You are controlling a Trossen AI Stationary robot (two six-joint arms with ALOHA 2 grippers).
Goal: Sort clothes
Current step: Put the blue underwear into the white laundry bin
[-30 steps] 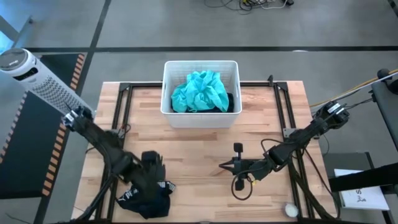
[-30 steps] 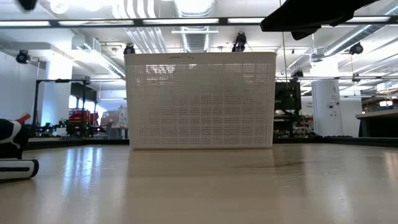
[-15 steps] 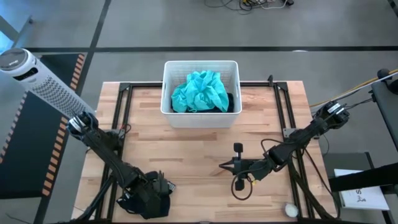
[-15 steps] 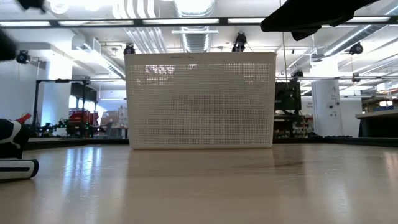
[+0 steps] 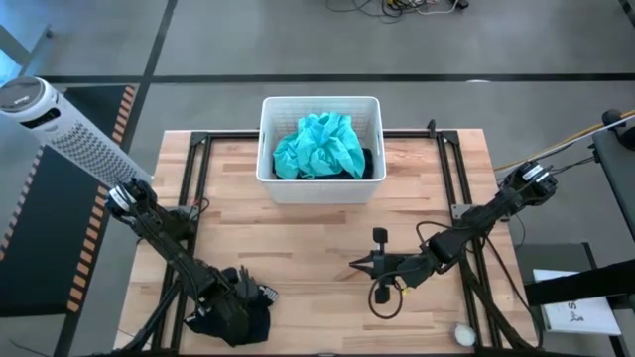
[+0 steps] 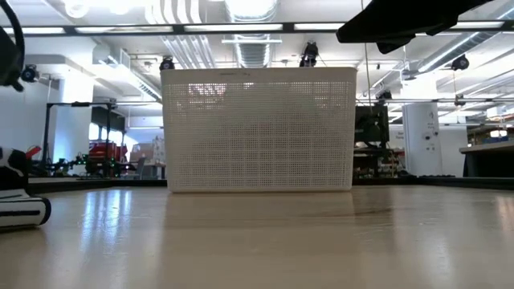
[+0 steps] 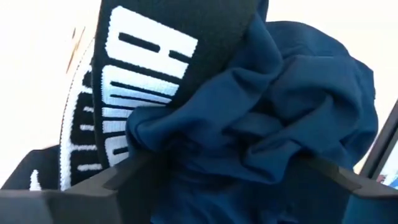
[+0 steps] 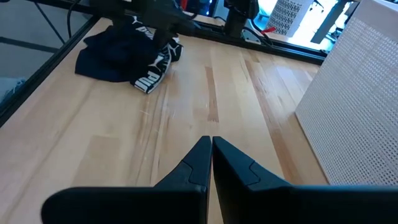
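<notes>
The clothes are in two spots. A teal shirt (image 5: 319, 145) fills the white basket (image 5: 271, 185) at the table's (image 5: 308, 238) far edge. Dark shorts (image 5: 230, 319) with a lettered band lie at the near left corner. The left gripper (image 5: 241, 288) sits on them; I cannot tell its claw. The right gripper (image 5: 359, 264), near the middle, has its fingers pressed together

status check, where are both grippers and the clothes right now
Left gripper down on dark shorts, near table edge. Right gripper shut, idle mid-table. Teal shirt in basket.
</notes>
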